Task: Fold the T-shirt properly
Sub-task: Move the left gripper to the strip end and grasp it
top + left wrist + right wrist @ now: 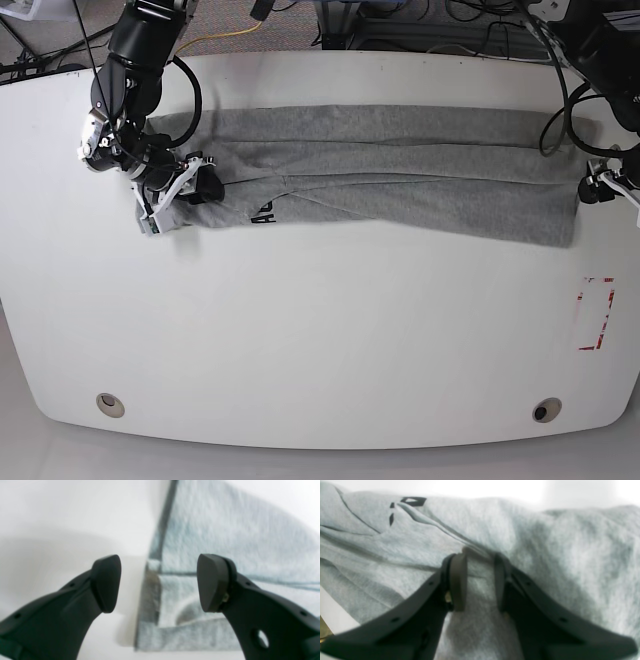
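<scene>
A grey T-shirt [400, 170] lies folded lengthwise into a long band across the far half of a white desk [320, 340], running from about 9 o'clock to 3 o'clock in the base view, black lettering showing near its 9 o'clock end. The right claw [477, 580] is clenched on a bunched ridge of the cloth at that end, while the left claw [158, 582] hangs released, its pads wide apart and holding nothing, just off the squared, layered corner at the 3 o'clock end. The knit looks light, soft and limp: it will likely sag and crease between any two holds and slide easily on the smooth desk, so the stacked hems and corners, where layers lie flush, seem the soundest places to pinch, taking all layers at once. The desk is glossy, rounded at its corners, with two small round fittings near the 6 o'clock edge and a red-and-white marker strip [597, 313] towards 4 o'clock. Beyond the 12 o'clock edge lie cables [230, 35] and dark equipment on a carpeted floor.
</scene>
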You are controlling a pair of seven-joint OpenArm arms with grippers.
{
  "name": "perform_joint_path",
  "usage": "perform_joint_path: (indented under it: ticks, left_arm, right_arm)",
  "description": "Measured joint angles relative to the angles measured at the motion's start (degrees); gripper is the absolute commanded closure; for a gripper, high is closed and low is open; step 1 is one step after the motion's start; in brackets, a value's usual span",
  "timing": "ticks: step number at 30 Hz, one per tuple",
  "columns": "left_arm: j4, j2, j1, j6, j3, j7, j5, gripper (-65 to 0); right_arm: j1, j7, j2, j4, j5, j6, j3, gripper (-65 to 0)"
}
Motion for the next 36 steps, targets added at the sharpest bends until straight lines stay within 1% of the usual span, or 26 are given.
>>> perform_joint_path:
  ticks: [3,6,9,13,17,25,30,31,32,34,35,36]
  left_arm:
    - [-3.1,-1.7,0.0,0.0,3.2,0.1,0.4,-44.6]
    - [-4.4,-1.1,0.0,0.0,6.0,0.2,0.1,-44.6]
    - [-4.5,-0.7,0.1,0.0,6.9,-0.2,0.0,-44.6]
    - [-4.5,-1.0,0.7,0.0,9.0,-1.0,0.0,-44.6]
    - [-4.5,0.2,1.9,0.0,9.9,-1.5,-0.1,-44.6]
    - [-3.9,-0.5,5.1,0.0,11.1,-4.0,-2.3,-44.2]
    - [-3.1,-1.1,8.0,0.0,13.4,-4.7,-6.8,-43.1]
    - [-3.1,-1.3,8.2,0.0,13.9,-4.8,-7.4,-40.4]
    - [-3.1,-1.3,8.3,0.0,14.1,-4.9,-7.8,-35.6]
    - [-3.0,-1.2,8.3,0.0,14.2,-4.8,-7.8,-25.0]
    - [-3.0,-1.0,8.3,0.0,14.2,-4.8,-7.7,-16.4]
    - [-3.0,-0.9,8.3,0.0,14.2,-4.8,-7.6,-11.7]
  right_arm:
    - [0.0,0.0,0.0,0.0,0.0,0.0,0.0,-19.2]
    - [0.0,0.0,0.0,0.0,0.0,0.0,0.0,-19.2]
    - [0.0,0.0,0.0,0.0,0.0,0.0,0.0,-19.2]
    - [0.0,0.0,0.0,0.0,0.0,0.0,0.0,-19.2]
    - [0.0,0.0,0.0,0.0,0.0,0.0,0.0,-19.2]
    - [0.0,0.0,0.0,0.0,0.0,0.0,0.0,-19.2]
    - [0.0,0.0,0.0,0.0,0.0,0.0,0.0,-19.2]
    - [0.0,0.0,0.0,0.0,0.0,0.0,0.0,-19.2]
    - [0.0,0.0,0.0,0.0,0.0,0.0,0.0,-19.2]
    - [0.0,0.0,0.0,0.0,0.0,0.0,0.0,-19.2]
    - [0.0,0.0,0.0,0.0,0.0,0.0,0.0,-19.2]
    - [0.0,0.0,0.0,0.0,0.0,0.0,0.0,-19.2]
